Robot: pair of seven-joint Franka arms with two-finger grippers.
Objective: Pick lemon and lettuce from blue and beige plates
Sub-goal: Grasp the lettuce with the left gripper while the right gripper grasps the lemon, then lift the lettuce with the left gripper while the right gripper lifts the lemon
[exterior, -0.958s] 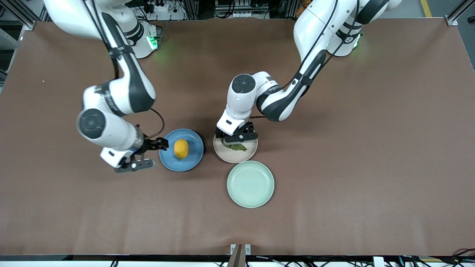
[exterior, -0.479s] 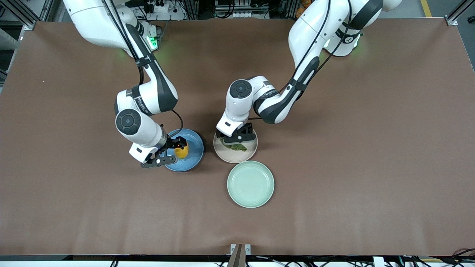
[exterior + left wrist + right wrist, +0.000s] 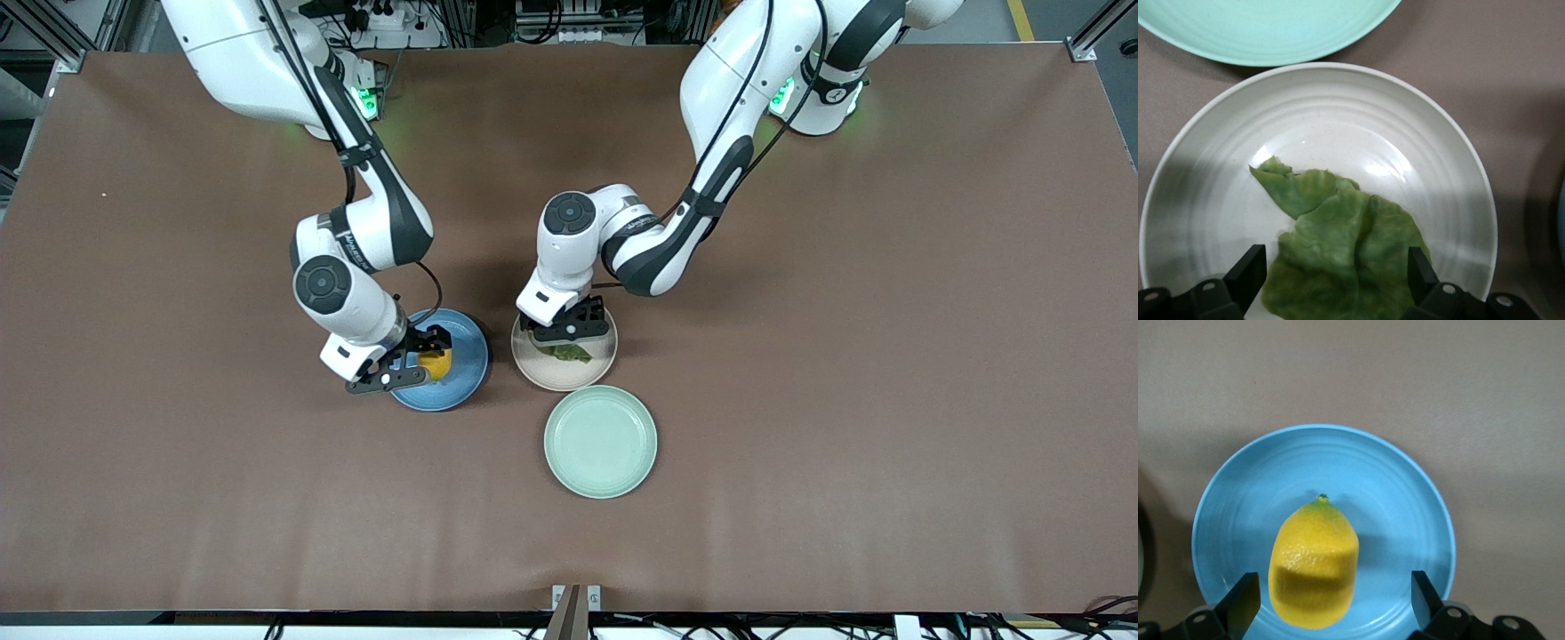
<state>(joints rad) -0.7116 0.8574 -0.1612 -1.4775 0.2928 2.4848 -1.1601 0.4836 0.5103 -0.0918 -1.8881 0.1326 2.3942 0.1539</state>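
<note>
The yellow lemon (image 3: 436, 364) lies on the blue plate (image 3: 468, 354). My right gripper (image 3: 415, 360) is low over that plate, open, with a finger on each side of the lemon (image 3: 1314, 563) and not touching it; the right wrist view shows the blue plate (image 3: 1405, 500) and my gripper (image 3: 1331, 603). The green lettuce (image 3: 570, 353) lies on the beige plate (image 3: 564, 381). My left gripper (image 3: 569, 332) is low over it, open. In the left wrist view my gripper (image 3: 1337, 280) straddles the lettuce (image 3: 1345, 257) on the beige plate (image 3: 1338, 127).
An empty mint-green plate (image 3: 600, 442) sits nearer the front camera than the beige plate, almost touching it; it also shows in the left wrist view (image 3: 1265, 27). The three plates are close together mid-table. Brown table all round.
My right gripper has moved from beside the blue plate to over it, its fingers now around the lemon. My left gripper stays over the lettuce, shifted slightly.
</note>
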